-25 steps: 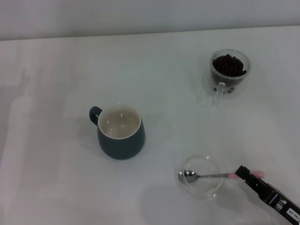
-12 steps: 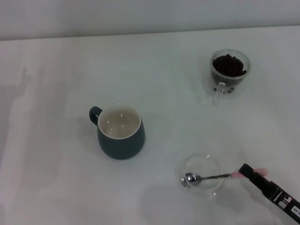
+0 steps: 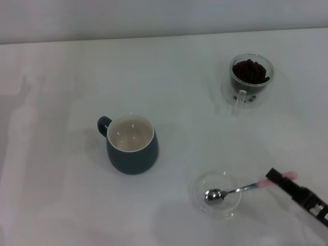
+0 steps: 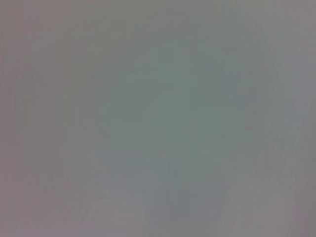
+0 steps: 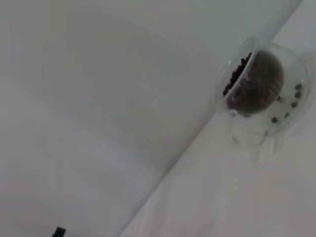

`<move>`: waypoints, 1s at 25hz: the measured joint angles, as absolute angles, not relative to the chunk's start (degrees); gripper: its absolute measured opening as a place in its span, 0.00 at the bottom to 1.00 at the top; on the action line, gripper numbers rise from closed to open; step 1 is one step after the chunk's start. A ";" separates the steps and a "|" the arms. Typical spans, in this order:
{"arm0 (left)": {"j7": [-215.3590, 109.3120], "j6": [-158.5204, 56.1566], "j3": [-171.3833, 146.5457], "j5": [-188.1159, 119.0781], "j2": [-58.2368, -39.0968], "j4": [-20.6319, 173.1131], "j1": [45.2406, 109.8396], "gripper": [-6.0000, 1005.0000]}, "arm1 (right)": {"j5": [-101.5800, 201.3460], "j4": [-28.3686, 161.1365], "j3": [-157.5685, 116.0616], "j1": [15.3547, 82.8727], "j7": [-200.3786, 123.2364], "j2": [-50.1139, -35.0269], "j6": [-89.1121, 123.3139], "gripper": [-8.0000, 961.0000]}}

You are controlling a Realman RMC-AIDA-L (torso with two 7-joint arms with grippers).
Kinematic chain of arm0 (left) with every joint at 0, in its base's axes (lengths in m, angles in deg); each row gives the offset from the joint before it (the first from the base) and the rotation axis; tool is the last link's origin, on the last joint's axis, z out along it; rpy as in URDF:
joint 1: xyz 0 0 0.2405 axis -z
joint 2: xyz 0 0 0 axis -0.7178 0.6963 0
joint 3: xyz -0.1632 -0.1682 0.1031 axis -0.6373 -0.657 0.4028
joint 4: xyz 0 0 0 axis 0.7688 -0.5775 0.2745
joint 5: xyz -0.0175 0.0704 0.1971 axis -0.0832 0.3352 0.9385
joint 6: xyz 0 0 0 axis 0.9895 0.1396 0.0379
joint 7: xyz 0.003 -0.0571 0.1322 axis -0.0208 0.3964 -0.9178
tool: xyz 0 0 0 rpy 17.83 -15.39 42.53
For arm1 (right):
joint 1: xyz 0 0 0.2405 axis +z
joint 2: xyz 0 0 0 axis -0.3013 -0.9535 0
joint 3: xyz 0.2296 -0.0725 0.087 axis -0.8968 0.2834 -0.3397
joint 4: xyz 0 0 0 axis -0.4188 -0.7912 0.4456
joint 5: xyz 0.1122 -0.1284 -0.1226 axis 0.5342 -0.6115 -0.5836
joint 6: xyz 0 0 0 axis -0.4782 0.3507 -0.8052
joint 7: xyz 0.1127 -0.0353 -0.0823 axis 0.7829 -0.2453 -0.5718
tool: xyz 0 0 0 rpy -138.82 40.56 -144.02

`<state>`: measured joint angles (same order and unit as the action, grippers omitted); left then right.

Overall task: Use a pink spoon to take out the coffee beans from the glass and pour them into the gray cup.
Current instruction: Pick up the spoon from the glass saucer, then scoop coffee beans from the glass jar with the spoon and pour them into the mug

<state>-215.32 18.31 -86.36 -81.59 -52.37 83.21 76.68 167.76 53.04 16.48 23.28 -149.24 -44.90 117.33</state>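
Four items stand on the white table point(image 3: 61, 195), logged from the head view, plus one working arm.

1. Gray cup point(image 3: 131, 144), left of centre. Upright, loop handle to the upper left, cream inside bare: no beans in it. It stands well apart from the other pieces, likely so the spoon can come over its mouth unhindered.

2. Glass point(image 3: 249, 79), upper right. Upright, clear handle pointing toward the lower edge of the frame. Coffee beans point(image 3: 250, 70) are heaped inside; a few more show lower down, between the two walls or against them, I cannot tell which. The right wrist view shows the same glass point(image 5: 261, 86) at its right side, so that arm's camera already faces the source.

3. Shallow clear dish point(image 3: 215, 193), lower centre-right. It serves as a rest for the spoon, keeping the bowl off the table.

4. Pink spoon point(image 3: 238, 190). Metal bowl inside the dish, low against the floor of it; shaft rising to the right, handle end lifted at the gripper. The tilt suggests a pick-up in hand, with no scooping done.

5. Right gripper point(image 3: 281, 177), lower right corner. Its dark fingers are clamped on the pink handle, whose tip pokes out beyond them. Gripping at the far end leaves the whole shaft free to reach down into the glass.

6. Left gripper: not seen in any view; its wrist camera shows only a blank grey field.
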 joint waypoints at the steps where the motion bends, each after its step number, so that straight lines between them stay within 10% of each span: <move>1: -215.32 18.31 -86.36 -81.59 -52.38 83.11 76.65 0.88 | 167.94 53.93 16.29 23.24 -148.50 -44.89 117.50 0.16; 16: -215.20 18.31 -85.90 -81.14 -52.62 83.29 75.05 0.88 | 169.67 80.30 13.06 30.34 -132.67 -43.82 119.42 0.16; 25: -214.46 18.16 -85.73 -80.32 -53.02 83.37 74.12 0.88 | 165.18 99.57 12.47 36.31 -124.66 -39.39 104.38 0.16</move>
<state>-214.46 18.16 -85.73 -80.32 -53.02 83.37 74.12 165.18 99.57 12.47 36.31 -124.66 -39.39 104.38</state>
